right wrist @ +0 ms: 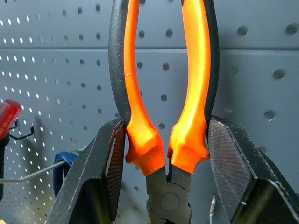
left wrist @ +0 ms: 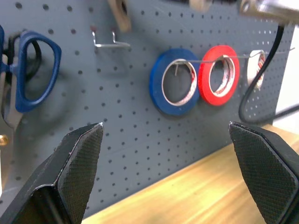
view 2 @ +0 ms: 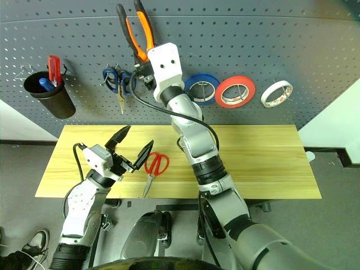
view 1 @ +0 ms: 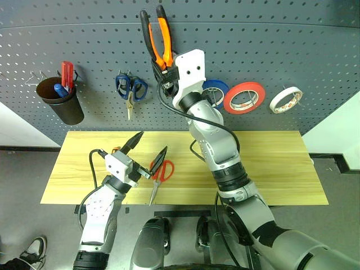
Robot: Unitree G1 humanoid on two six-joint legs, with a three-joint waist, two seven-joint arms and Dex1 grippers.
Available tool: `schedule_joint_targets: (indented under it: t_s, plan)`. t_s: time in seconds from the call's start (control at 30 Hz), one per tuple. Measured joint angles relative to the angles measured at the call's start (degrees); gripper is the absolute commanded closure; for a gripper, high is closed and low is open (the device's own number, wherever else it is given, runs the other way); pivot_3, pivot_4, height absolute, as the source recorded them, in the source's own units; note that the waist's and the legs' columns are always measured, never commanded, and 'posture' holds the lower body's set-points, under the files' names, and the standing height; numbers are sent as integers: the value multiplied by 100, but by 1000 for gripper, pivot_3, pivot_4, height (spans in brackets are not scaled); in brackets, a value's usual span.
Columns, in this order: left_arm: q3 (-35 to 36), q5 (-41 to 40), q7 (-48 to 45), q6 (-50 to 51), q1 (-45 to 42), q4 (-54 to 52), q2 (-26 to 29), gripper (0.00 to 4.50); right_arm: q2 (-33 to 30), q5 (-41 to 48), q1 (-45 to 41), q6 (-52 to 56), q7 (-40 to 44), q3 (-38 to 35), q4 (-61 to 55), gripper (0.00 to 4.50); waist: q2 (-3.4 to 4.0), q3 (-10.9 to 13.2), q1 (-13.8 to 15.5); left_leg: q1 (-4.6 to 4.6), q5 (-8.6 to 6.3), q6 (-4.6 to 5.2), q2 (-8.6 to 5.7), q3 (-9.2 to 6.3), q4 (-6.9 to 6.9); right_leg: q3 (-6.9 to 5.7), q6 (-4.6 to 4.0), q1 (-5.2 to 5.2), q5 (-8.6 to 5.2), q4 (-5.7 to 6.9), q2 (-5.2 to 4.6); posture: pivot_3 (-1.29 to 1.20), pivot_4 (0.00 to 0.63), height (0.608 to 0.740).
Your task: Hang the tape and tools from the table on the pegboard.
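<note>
My right gripper [view 1: 165,76] is shut on the pliers [view 1: 158,39] and holds them high against the dark grey pegboard [view 1: 281,50]. Their orange-and-black handles point up and the head hangs down between my fingers [right wrist: 110,163]. They are between the blue-handled scissors [view 1: 131,87] and the blue roll [view 1: 216,90]. The red-handled scissors [view 1: 160,171] lie on the wooden table [view 1: 270,163]. Just above them my left gripper [view 1: 153,141] is open and holds nothing. The cream-white tape [view 1: 285,99] hangs on the pegboard at the right.
A red-orange roll [view 1: 244,97] hangs between the blue roll and the cream tape. A black cup [view 1: 61,101] at the pegboard's left holds a red-handled tool and a blue one. A bare wire hook [left wrist: 110,43] sticks out near the blue-handled scissors.
</note>
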Motion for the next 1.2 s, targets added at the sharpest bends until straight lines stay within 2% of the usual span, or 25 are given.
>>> schedule_joint_targets:
  t_s: [0.43,0.73,1.2]
  plan:
    - [1,60,216,-78,164,-162,41,0,-16,-158,-674,-912,-74,-243,1301,2236,-3,-2,9,0,3,-5,1,17,0,0,-2,0,1,2,2,392,166,731]
    - [51,22,309,8,128,-476,163,0,-53,-174,-999,-1273,-94,-365,1702,2236,-4,-2,9,2,5,-9,3,18,0,0,-2,1,1,3,2,390,208,731]
    - [68,-81,328,350,553,-1023,342,0,78,-175,-757,-1278,-223,-407,1848,2236,0,13,10,24,4,-8,7,-4,-1,3,6,15,-5,8,1,401,240,731]
